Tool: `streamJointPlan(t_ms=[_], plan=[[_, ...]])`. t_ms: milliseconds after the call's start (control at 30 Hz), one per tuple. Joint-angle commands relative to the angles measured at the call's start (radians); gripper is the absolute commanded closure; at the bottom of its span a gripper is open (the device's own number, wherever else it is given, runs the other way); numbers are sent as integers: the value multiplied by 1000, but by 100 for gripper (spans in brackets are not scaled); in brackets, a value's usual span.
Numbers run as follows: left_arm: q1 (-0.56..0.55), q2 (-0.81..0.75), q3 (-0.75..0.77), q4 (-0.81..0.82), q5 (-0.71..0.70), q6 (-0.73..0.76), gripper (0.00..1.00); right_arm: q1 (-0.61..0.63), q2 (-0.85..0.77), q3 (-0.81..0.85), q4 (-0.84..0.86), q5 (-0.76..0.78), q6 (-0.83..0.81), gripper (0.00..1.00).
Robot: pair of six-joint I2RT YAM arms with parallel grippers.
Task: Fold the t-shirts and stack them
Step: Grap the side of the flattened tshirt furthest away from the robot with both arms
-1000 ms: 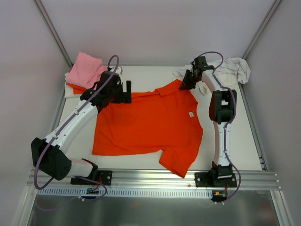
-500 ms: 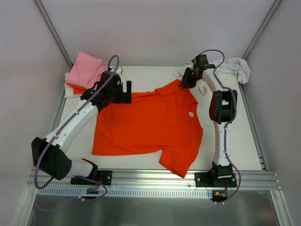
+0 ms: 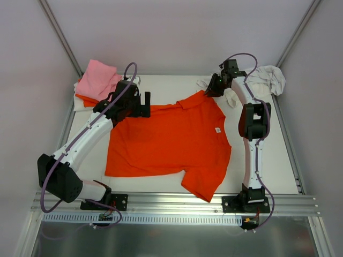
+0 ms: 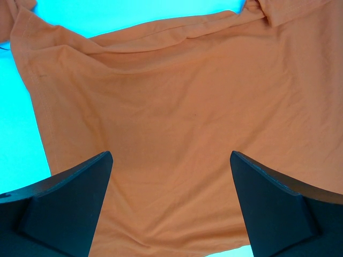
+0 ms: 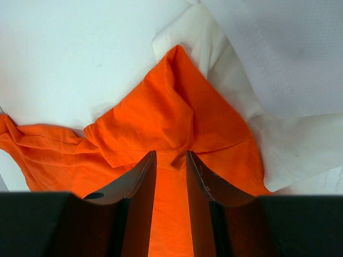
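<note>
Jaws of the right gripper (image 5: 171, 156) stand slightly apart over the orange t-shirt's (image 3: 166, 142) peaked sleeve. Left gripper (image 4: 170, 156) gapes wide above creased cloth.

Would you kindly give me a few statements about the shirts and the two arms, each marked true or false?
1. An orange shirt lies spread out in the middle of the table. True.
2. The left fingers are closed on the orange shirt. False: they stand wide open above it.
3. A pink shirt lies at the far left corner. True.
4. The white shirt is neatly folded at the near right edge. False: it lies crumpled at the far right corner.
5. The right fingers are at the orange shirt's far right corner. True.
</note>
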Motion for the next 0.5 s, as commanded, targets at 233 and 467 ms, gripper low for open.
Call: streamJointPlan(t_ms=[233, 467], plan=[[-9, 6, 48, -4, -17, 21, 5, -8, -30, -1, -21, 2, -3, 64], [-7, 7, 48, -4, -19, 20, 5, -10, -33, -36, -19, 6, -7, 63]])
